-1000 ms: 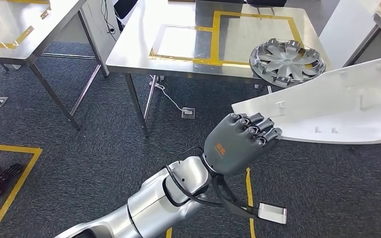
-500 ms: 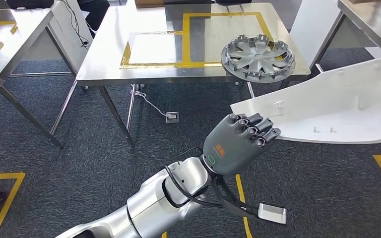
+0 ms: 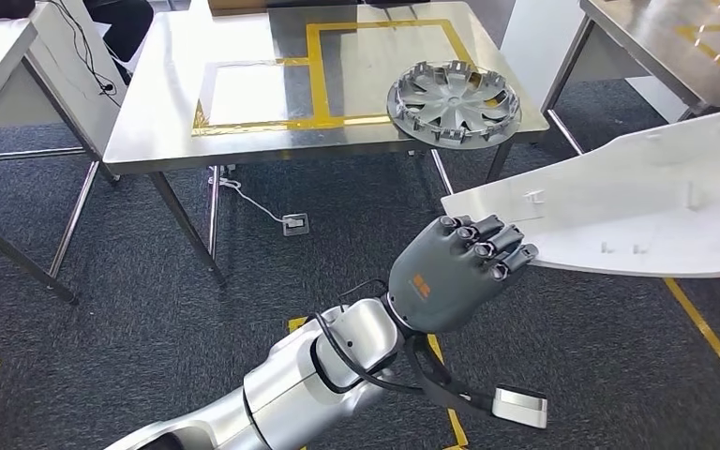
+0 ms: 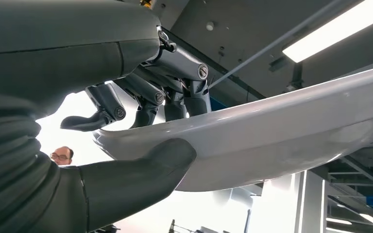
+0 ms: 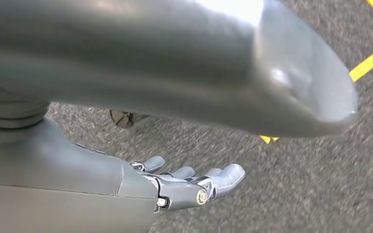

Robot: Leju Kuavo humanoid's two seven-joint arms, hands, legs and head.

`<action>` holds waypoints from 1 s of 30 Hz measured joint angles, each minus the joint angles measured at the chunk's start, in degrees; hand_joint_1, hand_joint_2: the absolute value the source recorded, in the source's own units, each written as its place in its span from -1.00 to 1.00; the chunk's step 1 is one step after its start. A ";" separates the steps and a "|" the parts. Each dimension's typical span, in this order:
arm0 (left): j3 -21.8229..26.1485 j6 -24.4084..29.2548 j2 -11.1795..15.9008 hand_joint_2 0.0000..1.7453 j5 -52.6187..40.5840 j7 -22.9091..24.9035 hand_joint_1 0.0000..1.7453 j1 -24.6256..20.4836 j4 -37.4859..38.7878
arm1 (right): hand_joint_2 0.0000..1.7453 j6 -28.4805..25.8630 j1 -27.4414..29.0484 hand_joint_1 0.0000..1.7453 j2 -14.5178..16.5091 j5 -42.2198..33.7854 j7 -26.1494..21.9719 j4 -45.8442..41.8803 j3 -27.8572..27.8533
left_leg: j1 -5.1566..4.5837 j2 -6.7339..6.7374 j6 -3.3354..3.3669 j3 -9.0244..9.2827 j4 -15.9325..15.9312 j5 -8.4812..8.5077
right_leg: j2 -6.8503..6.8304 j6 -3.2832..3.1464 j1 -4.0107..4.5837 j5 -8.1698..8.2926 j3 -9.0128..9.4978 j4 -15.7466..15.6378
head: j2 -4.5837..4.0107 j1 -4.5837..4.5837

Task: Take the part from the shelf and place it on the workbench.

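White part (image 3: 637, 211), a long curved panel, hangs in the air at about 3 o'clock in the head view, its far end cut off by the picture's edge. The left hand (image 3: 455, 272) holds its near tip: dark fingers (image 4: 184, 73) curl over the top face and the thumb (image 4: 141, 170) presses from beneath. The right hand (image 5: 189, 187) has its fingers stretched out and apart with nothing between them, above the carpet; a blurred grey shape crosses that view and I cannot tell what it is. At 12 o'clock stands a steel workbench (image 3: 169, 103) marked with yellow tape, a silver wheel cover (image 3: 452, 101) lying near its right corner. Dark grey carpet (image 3: 131, 281) with yellow lines covers the floor; more steel tables stand at 10 and 2 o'clock.
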 joint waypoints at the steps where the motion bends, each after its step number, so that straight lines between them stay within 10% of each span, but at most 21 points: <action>1: 0.00 0.18 -0.01 1.00 -0.18 -0.11 1.00 -0.01 0.01 | -1.00 0.00 0.03 -1.00 -0.01 0.03 0.02 0.00 0.00 | 0.01 0.15 -0.09 0.04 0.04 -0.07 | -0.15 -0.04 -0.02 1.65 1.43 -2.70 | 0.00 0.00; 5: -0.01 0.60 -0.03 1.00 -1.28 -0.45 1.00 -0.13 0.02 | -1.00 0.00 -0.15 -1.00 -0.03 0.35 0.08 0.00 0.00 | -0.49 0.36 -0.80 0.16 0.31 -0.59 | -1.06 -1.12 0.29 5.62 7.67 -14.42 | 0.00 0.00; 8: -0.02 0.56 -0.02 1.00 -1.49 -0.12 1.00 -0.14 0.03 | -1.00 0.00 -0.12 -1.00 0.05 0.44 0.18 0.00 0.00 | -0.68 0.39 -0.35 0.30 0.16 -0.65 | -0.89 -1.59 0.31 5.63 7.78 -14.74 | 0.00 -0.09; 16: 0.43 1.22 -0.02 1.00 -1.44 1.48 1.00 -0.09 -0.09 | -1.00 0.00 -0.11 -1.00 0.05 0.52 0.37 0.00 0.00 | -0.54 0.38 -1.67 0.88 -0.73 -0.22 | -0.87 -2.29 0.49 5.48 7.83 -14.67 | 0.00 -0.11; 23: 1.47 2.36 -0.13 1.00 -2.05 2.29 1.00 0.03 -0.73 | -1.00 0.00 -0.14 -1.00 0.16 0.60 0.82 0.00 0.00 | -0.32 0.47 -0.68 1.74 -2.20 0.23 | -0.82 -1.60 0.35 5.27 8.04 -14.55 | 0.00 -0.09; 27: 1.51 2.72 -0.30 1.00 -2.32 2.37 1.00 0.35 -0.88 | -1.00 0.00 -0.02 -1.00 0.12 0.61 0.84 0.00 0.00 | 0.38 0.64 -0.58 2.57 -3.30 0.74 | -0.57 -0.50 -0.17 0.31 2.13 -3.43 | 0.00 0.18; 30: 1.51 2.72 -0.27 1.00 -2.40 2.36 1.00 0.86 -0.80 | -1.00 0.00 0.10 -1.00 0.04 0.61 0.86 0.00 0.00 | 0.95 0.63 -1.40 2.58 -2.52 0.01 | -0.67 0.69 -1.09 2.45 1.28 -3.21 | 0.00 0.18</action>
